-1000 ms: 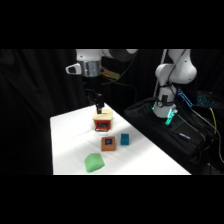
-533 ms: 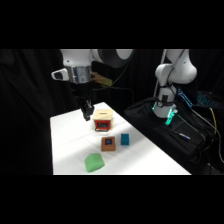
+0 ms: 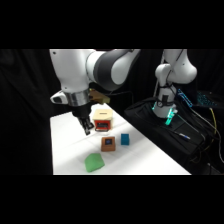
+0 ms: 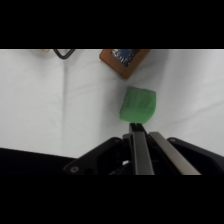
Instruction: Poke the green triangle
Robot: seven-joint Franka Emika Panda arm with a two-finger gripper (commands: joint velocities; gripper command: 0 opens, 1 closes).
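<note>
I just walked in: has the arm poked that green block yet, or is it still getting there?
Not yet. The gripper has swung across the table toward the green triangle and now hangs above and behind it, fingers closed together. In the wrist view the green triangle lies just ahead of the fingertips, untouched. Left to do: come down and press it.

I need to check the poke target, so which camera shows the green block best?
The wrist view: the green block lies unobstructed just beyond the tool, its outline plain. The side view shows the same block smaller, at the table's near edge.
</note>
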